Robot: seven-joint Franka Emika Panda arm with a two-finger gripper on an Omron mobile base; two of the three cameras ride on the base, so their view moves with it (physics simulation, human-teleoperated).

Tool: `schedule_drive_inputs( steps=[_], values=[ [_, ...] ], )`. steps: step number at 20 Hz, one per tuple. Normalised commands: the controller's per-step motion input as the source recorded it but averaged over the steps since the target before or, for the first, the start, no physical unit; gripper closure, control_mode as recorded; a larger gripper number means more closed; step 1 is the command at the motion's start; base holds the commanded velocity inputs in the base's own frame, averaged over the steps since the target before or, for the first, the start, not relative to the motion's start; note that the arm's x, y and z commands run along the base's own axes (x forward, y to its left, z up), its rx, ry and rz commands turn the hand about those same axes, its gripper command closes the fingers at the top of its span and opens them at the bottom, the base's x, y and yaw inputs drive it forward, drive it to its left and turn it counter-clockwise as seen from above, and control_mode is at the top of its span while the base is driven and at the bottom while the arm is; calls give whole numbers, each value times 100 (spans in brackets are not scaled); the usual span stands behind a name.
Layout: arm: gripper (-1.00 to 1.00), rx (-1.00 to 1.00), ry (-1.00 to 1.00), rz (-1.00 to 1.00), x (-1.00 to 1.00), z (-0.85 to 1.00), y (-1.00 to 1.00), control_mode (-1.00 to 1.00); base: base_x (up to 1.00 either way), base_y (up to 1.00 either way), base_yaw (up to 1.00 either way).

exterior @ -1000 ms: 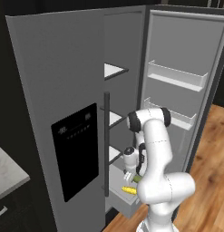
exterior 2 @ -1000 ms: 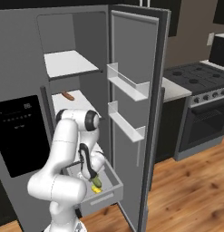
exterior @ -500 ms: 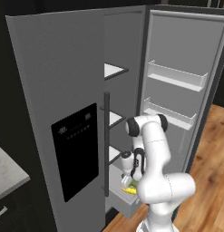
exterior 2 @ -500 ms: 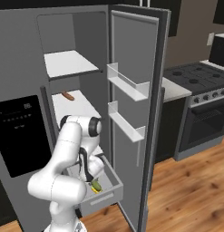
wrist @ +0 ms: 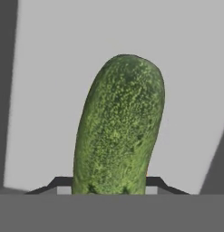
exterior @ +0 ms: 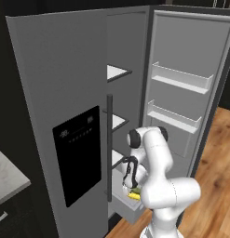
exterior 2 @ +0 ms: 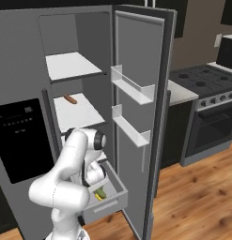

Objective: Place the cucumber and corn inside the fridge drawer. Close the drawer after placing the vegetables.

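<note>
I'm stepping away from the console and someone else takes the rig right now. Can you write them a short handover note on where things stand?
End effector: low over the open fridge drawer. In the hand view the cucumber rises from between the fingertips, apparently held; the dark fingertips are visible, one on each side of it.
Corn: already lying in the drawer, beside the cucumber.
Cucumber: at or just above the drawer floor; whether it rests there is unclear.
Done: drawer pulled out, corn in.
Left: confirm release of the cucumber, withdraw the arm, push the drawer shut.
</note>
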Motion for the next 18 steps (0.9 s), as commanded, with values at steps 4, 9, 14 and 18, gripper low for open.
schedule_drive_inputs(
  steps=[4, 9, 14, 18],
  values=[
    [100, 0, 10, 6, 3, -81, 0, -100, 0, 0, 0],
    [100, 0, 15, 6, 3, -77, -1, -100, 0, 0, 0],
    [-100, 3, 9, 5, -9, -52, -11, -100, 0, 0, 0],
    [-100, 12, -4, 2, -49, 0, -28, -100, 0, 0, 0]
  ],
)
